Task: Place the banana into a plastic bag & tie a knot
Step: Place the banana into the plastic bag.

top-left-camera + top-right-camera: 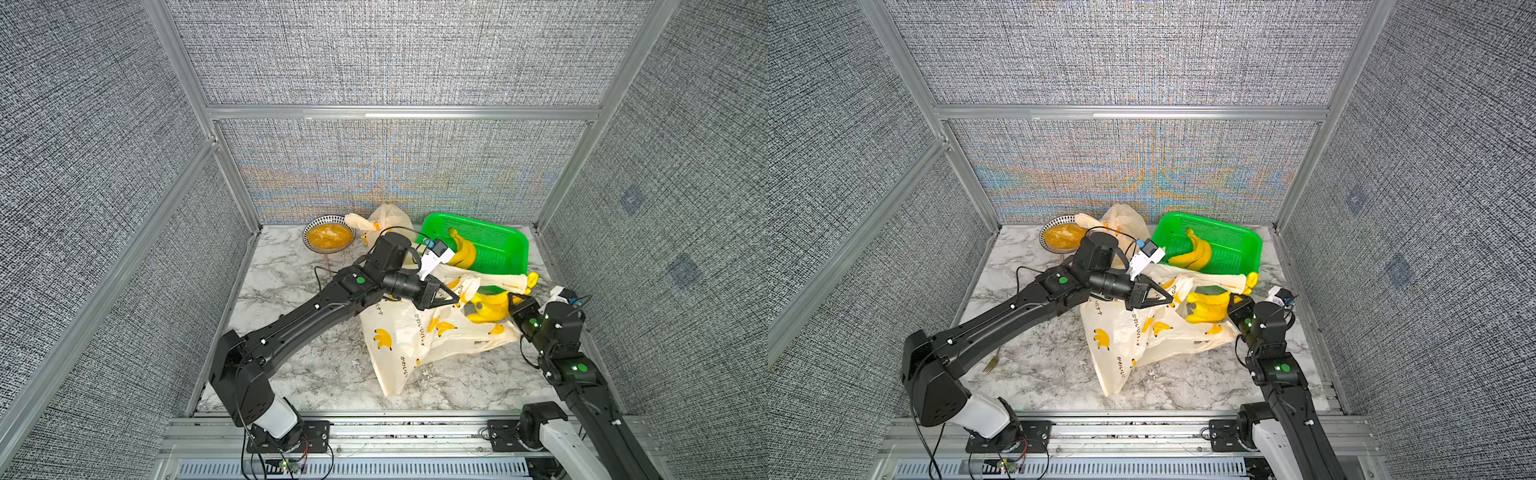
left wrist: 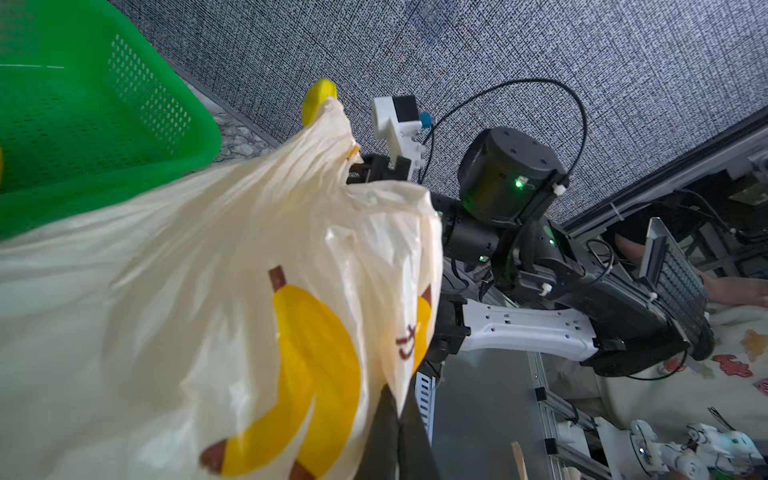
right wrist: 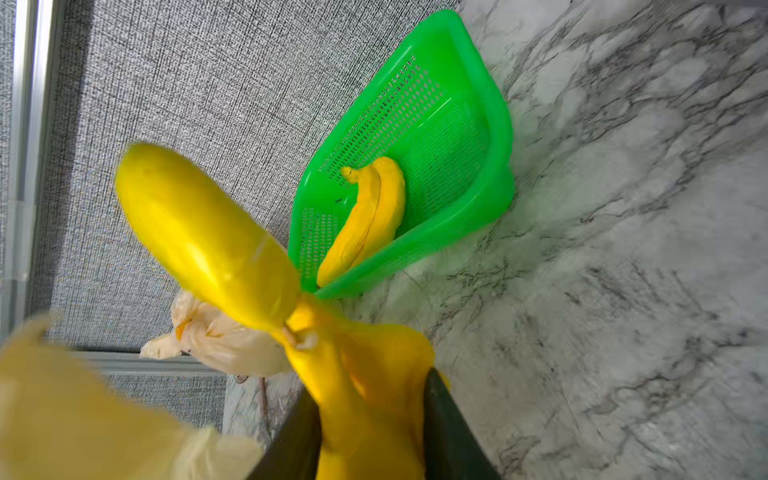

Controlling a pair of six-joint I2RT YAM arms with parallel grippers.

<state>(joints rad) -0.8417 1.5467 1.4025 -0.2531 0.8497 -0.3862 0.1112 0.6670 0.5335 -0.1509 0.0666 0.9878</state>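
A cream plastic bag (image 1: pixel 407 345) (image 1: pixel 1121 345) printed with bananas lies crumpled mid-table. My left gripper (image 1: pixel 455 298) (image 1: pixel 1169 297) (image 2: pixel 397 411) is shut on the bag's upper edge (image 2: pixel 208 291) and holds it up. Just right of it, my right gripper (image 1: pixel 513 309) (image 1: pixel 1231 309) (image 3: pixel 370 399) is shut on a yellow banana bunch (image 1: pixel 490 307) (image 1: pixel 1208 307) (image 3: pixel 365 365) at the bag's mouth. The jaws clamp the bunch near its stem. A twisted bag handle (image 1: pixel 498 280) stretches toward the right behind the bunch.
A green basket (image 1: pixel 511 245) (image 1: pixel 1254 245) (image 3: pixel 490 166) at the back right holds another banana bunch (image 1: pixel 463 249) (image 3: pixel 365 216). A bowl (image 1: pixel 329 237) of orange food and a second bag (image 1: pixel 386 218) stand at the back. A fork (image 1: pixel 992 363) lies near the left arm.
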